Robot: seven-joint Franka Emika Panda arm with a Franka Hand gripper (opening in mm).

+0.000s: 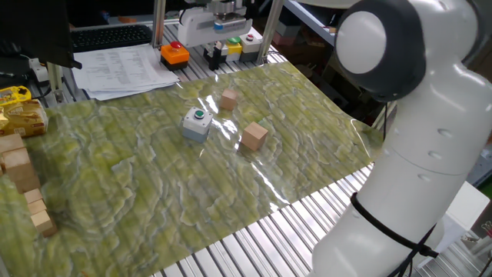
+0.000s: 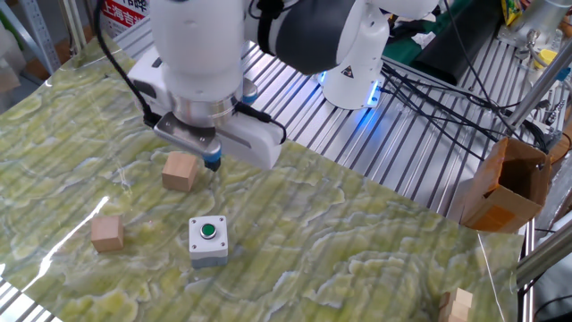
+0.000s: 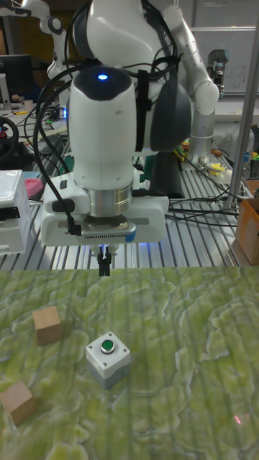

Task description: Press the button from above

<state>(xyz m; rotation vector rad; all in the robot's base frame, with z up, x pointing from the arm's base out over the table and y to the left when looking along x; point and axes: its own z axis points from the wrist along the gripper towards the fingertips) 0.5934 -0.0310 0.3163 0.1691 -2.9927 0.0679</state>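
The green-and-cream marbled surface (image 2: pixel 375 241) spreads beneath the white robot hand (image 3: pixel 104 269), which hangs in the air with its dark fingertips (image 2: pixel 211 164) pressed together, holding nothing. Below and just ahead of the hand sits the light grey square box with its small round green button (image 3: pixel 108 346), apart from the fingertips. Two plain wooden cubes (image 3: pixel 47 324) (image 3: pixel 18 402) lie off to the hand's side.
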